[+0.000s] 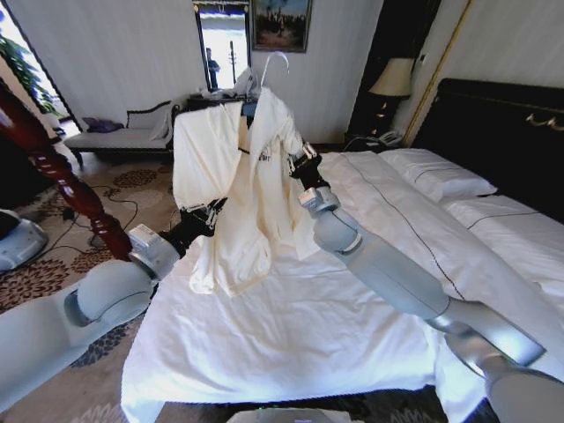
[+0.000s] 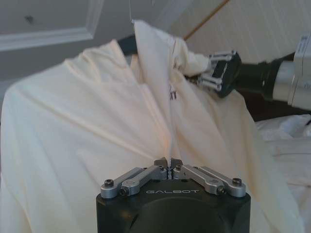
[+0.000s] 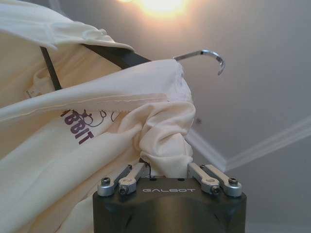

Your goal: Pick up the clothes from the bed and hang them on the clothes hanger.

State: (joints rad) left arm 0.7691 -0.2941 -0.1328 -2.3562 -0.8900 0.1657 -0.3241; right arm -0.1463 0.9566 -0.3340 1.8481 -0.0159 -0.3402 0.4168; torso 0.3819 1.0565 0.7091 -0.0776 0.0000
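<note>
Hotel-style bedroom, pale striped walls, patterned carpet. Largest in it, the bed (image 1: 370, 291): white duvet with a thin dark seam, pillows against a dark headboard. Above the bed's near-left part, lifted well clear except at the lower hem, the clothes (image 1: 242, 189): a long cream robe, wrinkled, printed lettering near the collar, hem trailing down to the duvet. To the bed's left, a reddish-brown wooden post (image 1: 62, 181) slanting across the carpet. Inside the robe's shoulders, the clothes hanger (image 3: 114, 54): dark shoulder bar threaded under the collar, silver hook poking out free above the bed with nothing to catch on. At the robe's upper edge on the headboard side, the right claw (image 3: 165, 167) pinching a bunched fold of cream cloth just under the hook. Lower down, on the side away from the headboard, the left claw (image 2: 169, 171) with tips pressed together against the robe's front; too close to tell if any cloth is caught between them. Judged from this: pick-up done, garment apparently already on the hanger, one shoulder looking bunched and not yet smoothed. Left to do, seemingly: settling the cloth evenly, then letting go.
</note>
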